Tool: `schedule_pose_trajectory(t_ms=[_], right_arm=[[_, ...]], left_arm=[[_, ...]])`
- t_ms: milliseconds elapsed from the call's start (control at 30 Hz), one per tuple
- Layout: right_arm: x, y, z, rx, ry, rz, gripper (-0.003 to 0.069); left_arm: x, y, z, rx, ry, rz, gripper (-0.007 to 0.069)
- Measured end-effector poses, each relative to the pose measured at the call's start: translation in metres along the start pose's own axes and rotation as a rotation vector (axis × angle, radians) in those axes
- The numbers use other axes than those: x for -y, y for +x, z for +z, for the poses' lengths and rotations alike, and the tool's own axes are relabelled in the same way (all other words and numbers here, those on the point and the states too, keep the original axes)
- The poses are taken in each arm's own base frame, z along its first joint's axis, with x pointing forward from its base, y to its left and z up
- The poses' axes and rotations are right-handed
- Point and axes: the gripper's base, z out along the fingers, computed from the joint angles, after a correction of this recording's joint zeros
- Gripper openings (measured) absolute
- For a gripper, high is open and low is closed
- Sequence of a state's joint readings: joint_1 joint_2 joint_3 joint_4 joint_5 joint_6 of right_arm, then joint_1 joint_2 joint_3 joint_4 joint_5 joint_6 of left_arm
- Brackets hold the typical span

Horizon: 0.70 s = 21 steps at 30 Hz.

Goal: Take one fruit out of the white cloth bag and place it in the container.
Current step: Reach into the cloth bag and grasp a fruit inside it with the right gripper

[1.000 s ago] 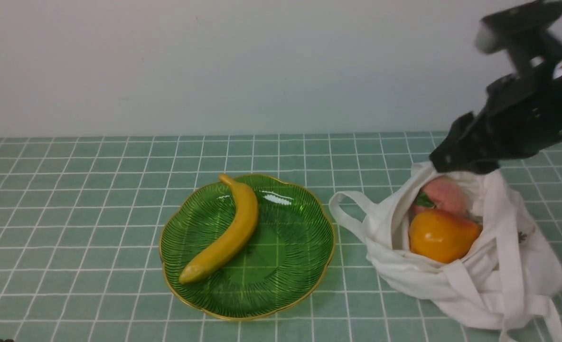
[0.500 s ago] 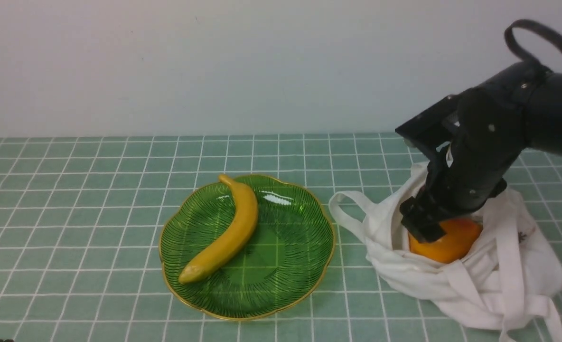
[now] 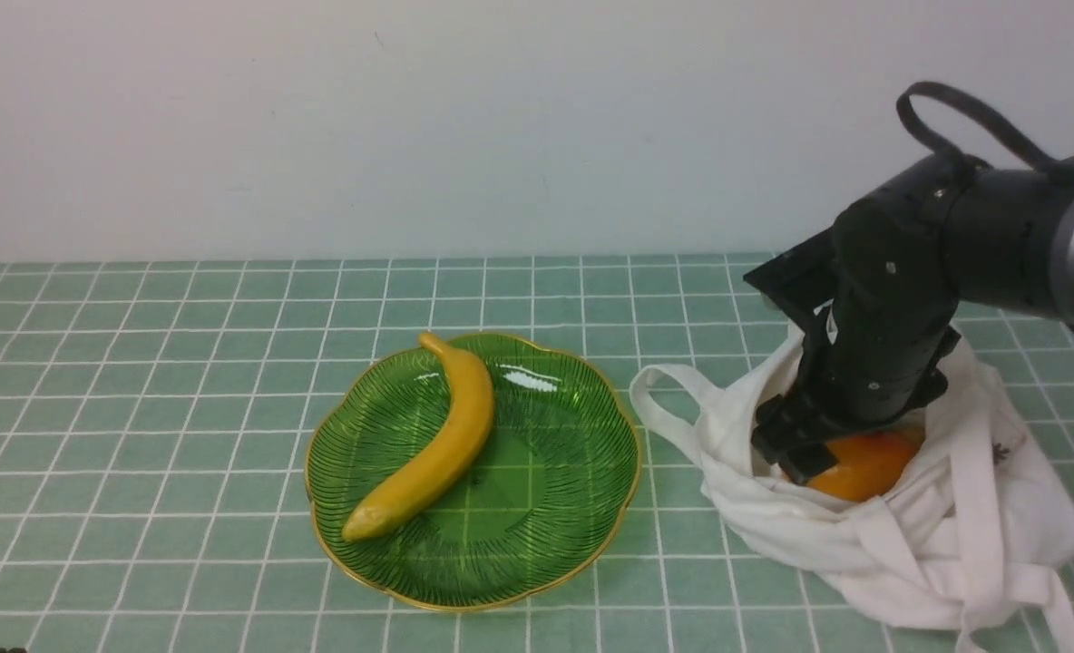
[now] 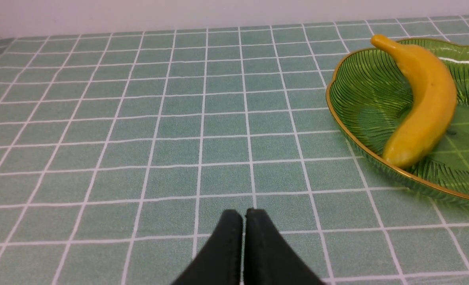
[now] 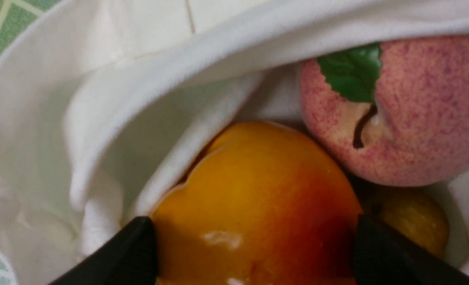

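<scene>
While the right gripper reaches into the white cloth bag at right, fingers spread flanking the mango, peach beside, left gripper closed, empty, banana on green plate.

Glossy orange mango inside white bag, beside green plate

Orange-red mango — ribbed green plate
</scene>
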State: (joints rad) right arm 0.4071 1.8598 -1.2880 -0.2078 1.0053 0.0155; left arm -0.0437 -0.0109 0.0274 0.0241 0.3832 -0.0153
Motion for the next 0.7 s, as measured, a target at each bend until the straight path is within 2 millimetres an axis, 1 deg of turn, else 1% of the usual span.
schedule_pose_trajectory(t_ms=[200, 267, 333, 367, 400, 433, 467, 500, 533, 567, 600, 633, 700], right_arm=[[0.001, -0.001, -0.004, -0.01, 0.009, 0.016, 0.058], [0.002, -0.001, -0.009, -0.007, 0.011, 0.029, 0.0577], [0.003, 0.0, -0.02, 0.008, 0.014, 0.044, 0.0561], [0.004, 0.0, -0.028, 0.025, 0.013, 0.052, 0.0528], [0.004, 0.0, -0.029, 0.029, 0.013, 0.054, 0.0503], [0.007, 0.001, -0.048, 0.073, 0.014, 0.068, 0.0338], [0.007, 0.001, -0.05, 0.078, 0.014, 0.07, 0.0311], [0.009, 0.002, -0.065, 0.119, 0.014, 0.081, 0.0136], [0.012, 0.004, -0.081, 0.162, 0.017, 0.09, 0.0066], [0.013, 0.004, -0.087, 0.181, 0.018, 0.094, 0.0043], [0.015, 0.006, -0.1, 0.219, 0.018, 0.103, 0.0013], [0.015, 0.006, -0.102, 0.224, 0.018, 0.105, 0.0013], [0.016, 0.01, -0.122, 0.285, -0.002, 0.122, -0.0008]], left_arm=[[0.0, 0.0, 0.0, 0.0, 0.0, 0.0, -0.0008], [0.0, 0.0, 0.0, 0.0, 0.0, 0.0, -0.0008], [0.0, 0.0, 0.0, 0.0, 0.0, 0.0, -0.0008], [0.0, 0.0, 0.0, 0.0, 0.0, 0.0, -0.0008], [0.0, 0.0, 0.0, 0.0, 0.0, 0.0, -0.0008], [0.0, 0.0, 0.0, 0.0, 0.0, 0.0, -0.0008], [0.0, 0.0, 0.0, 0.0, 0.0, 0.0, -0.0008], [0.0, 0.0, 0.0, 0.0, 0.0, 0.0, -0.0008], [0.0, 0.0, 0.0, 0.0, 0.0, 0.0, -0.0008], [0.0, 0.0, 0.0, 0.0, 0.0, 0.0, -0.0008], [0.0, 0.0, 0.0, 0.0, 0.0, 0.0, -0.0008], [0.0, 0.0, 0.0, 0.0, 0.0, 0.0, -0.0008], [0.0, 0.0, 0.0, 0.0, 0.0, 0.0, -0.0008]])
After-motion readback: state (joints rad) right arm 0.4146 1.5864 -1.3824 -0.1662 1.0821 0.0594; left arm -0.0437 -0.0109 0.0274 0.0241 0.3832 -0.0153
